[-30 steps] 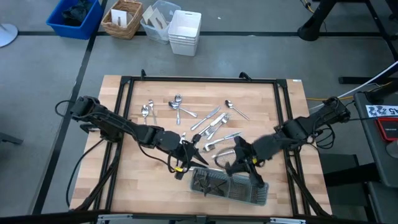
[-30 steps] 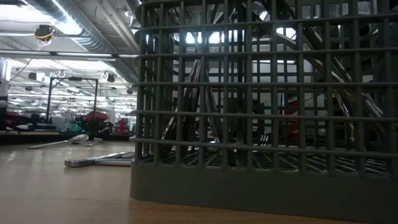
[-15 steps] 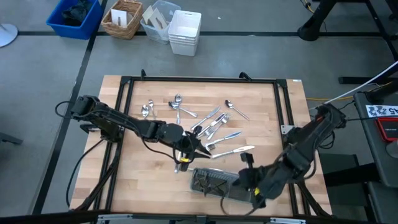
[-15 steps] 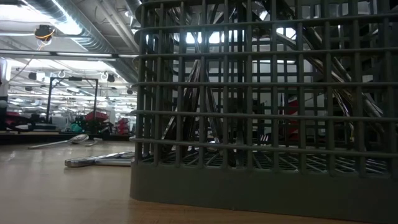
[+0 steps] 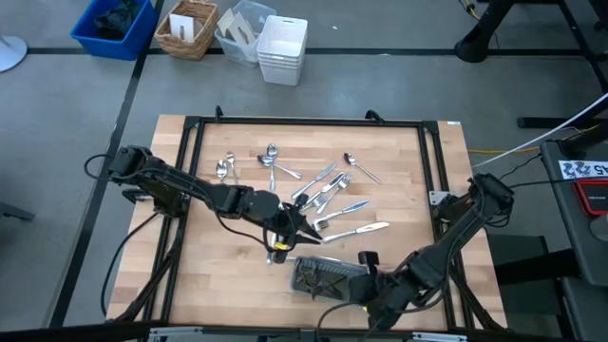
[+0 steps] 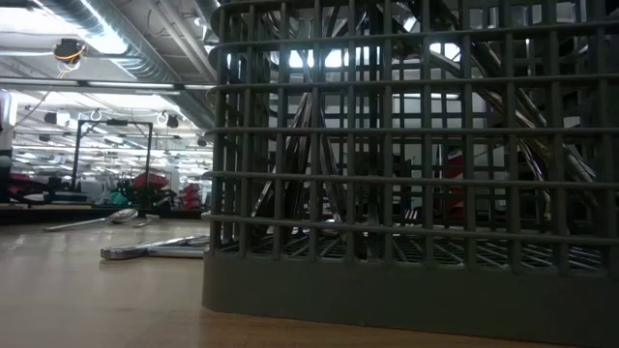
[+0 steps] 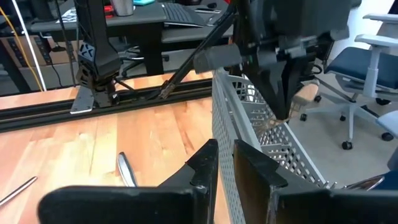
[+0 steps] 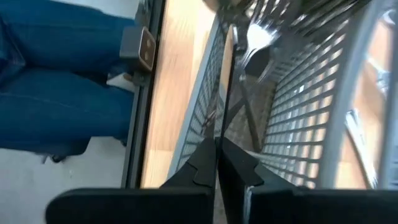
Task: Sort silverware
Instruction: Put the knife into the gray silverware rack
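Silverware [image 5: 328,190] mostly loose mid-table, some already in the tray [image 5: 328,278] by the near edge. Right gripper [image 8: 217,163] over the tray, pinching a piece to drop in. Left gripper [image 5: 302,231] beside it, nearly closed, seemingly empty.

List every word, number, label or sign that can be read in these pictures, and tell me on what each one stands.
White label on the equipment beside the table's right edge, high view: dark characters, too small and blurred to read.
Low view, left wrist view, right wrist view: no text, number or sign shows.
Nothing in these pictures can be read and quoted.
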